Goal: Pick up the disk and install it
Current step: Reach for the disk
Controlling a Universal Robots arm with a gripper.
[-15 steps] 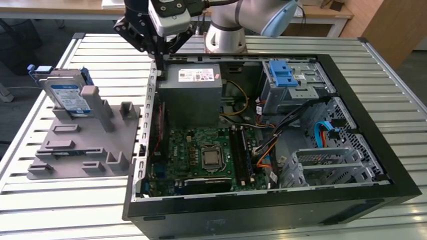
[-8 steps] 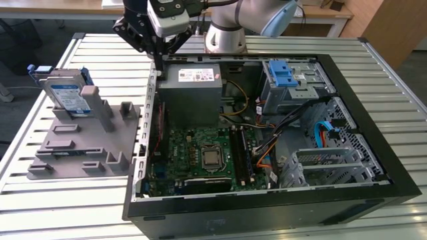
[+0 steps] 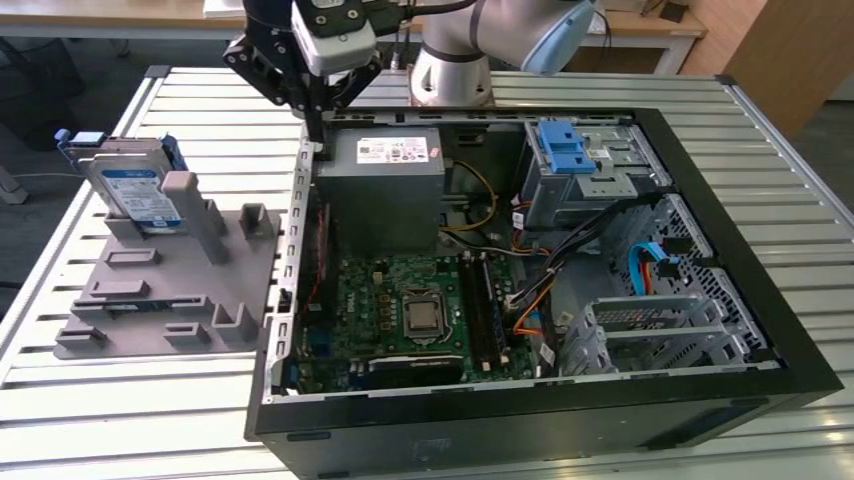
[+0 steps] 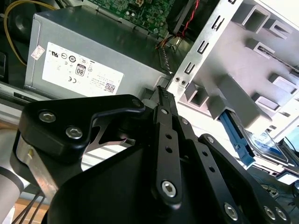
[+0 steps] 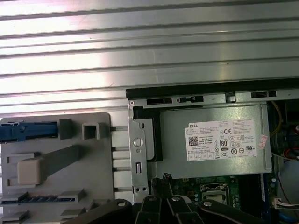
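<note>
Black links of your gripper (image 4: 162, 91) sit closest to the lens in the second wrist view. The pincer is clenched on nothing, its tips pressed together. It hangs over the far rim of the open computer case (image 3: 534, 420), at the corner beside the power-supply box (image 3: 387, 175).

The disk (image 3: 134, 190) stands on edge in a slot of the grey fixture (image 3: 147, 300), near the bench's (image 3: 134, 420) edge on the exterior view's left. It is well apart from the gripper.

In my judgement, that upright seating leaves its top edge and flat faces free for a grasp from above.

The case lies on its side with the cover off. This turns the drive cage (image 3: 634, 155) and its blue latch (image 3: 567, 150) upward, which I take to be for access from overhead.

You have not yet made the pickup, and the disk rests untouched in the fixture.
</note>
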